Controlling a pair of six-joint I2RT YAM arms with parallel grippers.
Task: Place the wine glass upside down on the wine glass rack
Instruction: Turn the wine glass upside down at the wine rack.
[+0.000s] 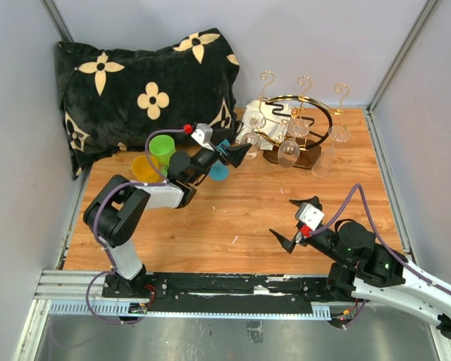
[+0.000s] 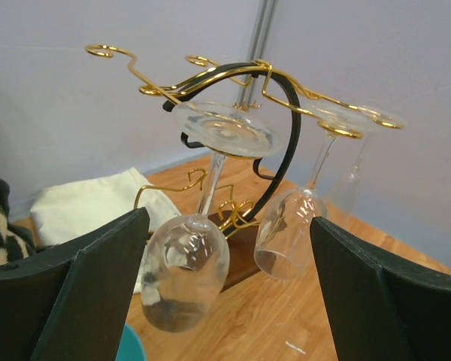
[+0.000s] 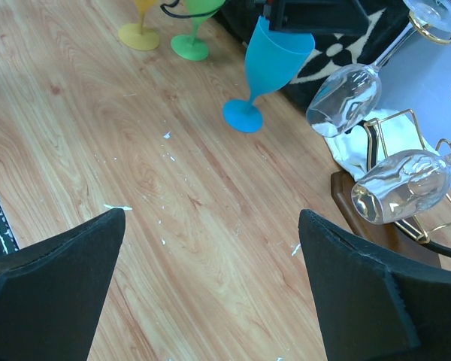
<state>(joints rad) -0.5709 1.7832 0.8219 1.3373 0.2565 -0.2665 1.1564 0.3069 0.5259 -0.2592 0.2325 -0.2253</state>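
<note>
The wine glass rack (image 1: pixel 301 113), gold wire with a black oval ring on a dark wooden base, stands at the back right of the table. Several clear wine glasses hang from it upside down. The nearest wine glass (image 2: pixel 186 278) hangs by its foot on a gold arm of the rack (image 2: pixel 282 98), bowl down, just beyond my left gripper (image 2: pixel 229 222). That gripper (image 1: pixel 233 153) is open and touches nothing. A second glass (image 2: pixel 286 233) hangs to its right. My right gripper (image 1: pixel 297 222) stands open and empty over bare wood (image 3: pixel 210 218).
A black pillow with cream flowers (image 1: pixel 143 90) fills the back left. Green (image 1: pixel 162 147), yellow (image 1: pixel 144 168) and blue (image 1: pixel 219 171) plastic goblets stand by the left arm. A white cloth (image 1: pixel 248 129) lies beside the rack. Grey walls enclose the table.
</note>
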